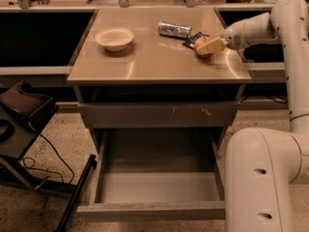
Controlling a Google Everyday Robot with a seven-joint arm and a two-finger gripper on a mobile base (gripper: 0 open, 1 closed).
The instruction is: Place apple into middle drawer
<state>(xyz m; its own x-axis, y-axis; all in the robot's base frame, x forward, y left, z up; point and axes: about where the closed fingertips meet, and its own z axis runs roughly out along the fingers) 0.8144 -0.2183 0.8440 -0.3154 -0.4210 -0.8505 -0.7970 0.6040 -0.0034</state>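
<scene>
The apple [200, 43], small and red-orange, rests on the tan table top [154, 62] at its right side. My gripper [208, 46] reaches in from the right and sits right at the apple, covering its near right side. The middle drawer [159, 187] is pulled out wide below the table, with a bare gray floor, low side walls and nothing in it. It lies well below and to the front left of the gripper.
A white bowl [115, 37] stands at the table's left. A silver can [174, 30] lies on its side at the back, a dark packet [193, 39] next to the apple. A shut scratched drawer front [159, 114] sits above the open drawer. A black stand [21, 110] is left; my white base [260, 178] is right.
</scene>
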